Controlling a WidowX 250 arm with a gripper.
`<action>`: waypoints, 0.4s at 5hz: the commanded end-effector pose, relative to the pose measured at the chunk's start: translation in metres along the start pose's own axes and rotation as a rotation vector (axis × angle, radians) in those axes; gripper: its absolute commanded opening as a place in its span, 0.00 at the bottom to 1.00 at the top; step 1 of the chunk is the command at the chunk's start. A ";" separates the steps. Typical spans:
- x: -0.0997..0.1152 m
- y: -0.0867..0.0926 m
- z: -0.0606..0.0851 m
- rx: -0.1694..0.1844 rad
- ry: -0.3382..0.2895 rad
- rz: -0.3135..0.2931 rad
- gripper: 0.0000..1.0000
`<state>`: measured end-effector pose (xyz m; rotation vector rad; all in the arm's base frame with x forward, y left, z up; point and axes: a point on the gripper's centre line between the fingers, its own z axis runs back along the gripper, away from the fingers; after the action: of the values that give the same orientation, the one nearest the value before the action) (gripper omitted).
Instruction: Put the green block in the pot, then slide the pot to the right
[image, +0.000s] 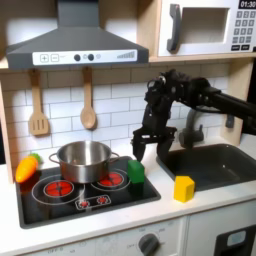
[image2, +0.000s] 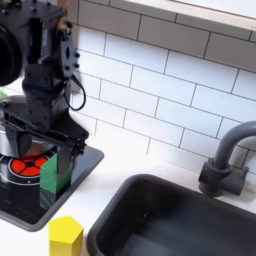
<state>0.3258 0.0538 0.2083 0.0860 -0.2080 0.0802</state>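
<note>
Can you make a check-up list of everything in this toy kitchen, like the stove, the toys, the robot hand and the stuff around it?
Surface: white counter with a black stovetop and a dark sink.
Job's things: pot on the stovetop; green block on the stovetop at the first exterior view's right of the pot, not in it.
Clutter: yellow cube on the counter; carrot at the stovetop's left edge in the first exterior view.
Gripper: gripper open, just above the green block.
Cables: black cable looping on the arm.
Surroundings: tiled wall, hanging wooden utensils, range hood, microwave, faucet.
</note>
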 end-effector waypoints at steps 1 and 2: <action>0.015 0.000 -0.013 0.000 0.016 0.008 1.00; 0.021 -0.001 -0.020 0.005 0.024 0.005 1.00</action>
<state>0.3494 0.0583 0.1945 0.0915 -0.1866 0.0950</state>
